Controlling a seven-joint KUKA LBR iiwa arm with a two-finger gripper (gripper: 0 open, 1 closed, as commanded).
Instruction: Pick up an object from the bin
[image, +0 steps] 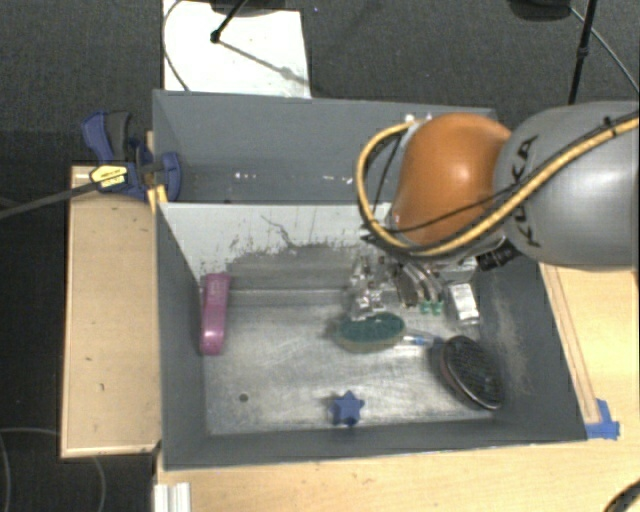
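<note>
Hovering low over a teal oval pad (368, 330) near the centre of the bin (250, 150): gripper (375, 298).
Camera view: the pad sits at the gripper's 6 o'clock, contact unclear. It is likely light, soft and flat, so pinch across its short width. Whether the gripper is spread or pressed together cannot be told, and the pad's top edge is hidden. A black oval brush (470, 370) lies at 4 o'clock.

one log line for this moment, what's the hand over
hand | low over bin centre | above teal oval thing lying on floor | nearby: dark oval thing, blue star | far left: pink bar
</note>
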